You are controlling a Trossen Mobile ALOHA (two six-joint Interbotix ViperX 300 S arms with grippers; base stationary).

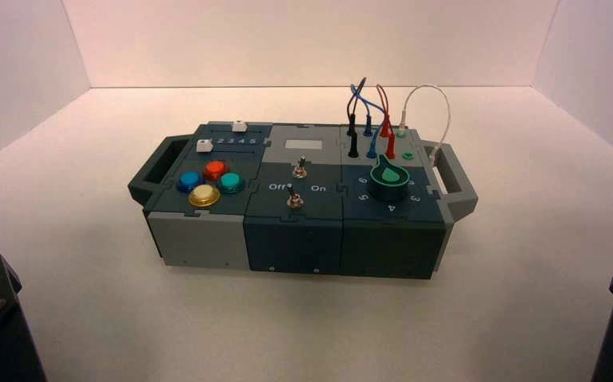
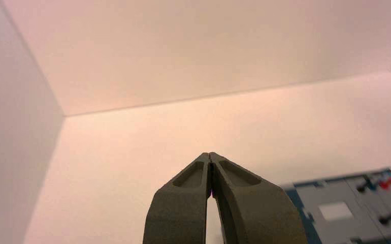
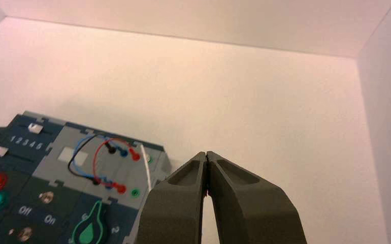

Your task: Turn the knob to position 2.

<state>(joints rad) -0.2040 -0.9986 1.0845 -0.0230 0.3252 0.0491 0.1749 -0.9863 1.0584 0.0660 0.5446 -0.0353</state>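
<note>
The knob (image 1: 388, 177), dark-sided with a bright green teardrop top, sits on the right part of the box (image 1: 208, 239). Its pointer tip aims toward the back of the box, at the wire sockets. It also shows in the right wrist view (image 3: 91, 229), with the white digit 2 (image 3: 115, 230) of the curved ring just beside it. My left gripper (image 2: 209, 155) is shut and empty, moving well short of the box on its left. My right gripper (image 3: 206, 153) is shut and empty, moving off the box's right side. Both arms' dark bodies show only at the high view's lower corners.
Blue, red, teal and yellow push buttons (image 1: 208, 181) sit on the box's left part, with two white sliders (image 1: 204, 145) behind them. Two metal toggle switches (image 1: 294, 197) stand in the middle. Looped wires (image 1: 371, 103) rise at the back right. A handle (image 1: 456, 183) sticks out at each end.
</note>
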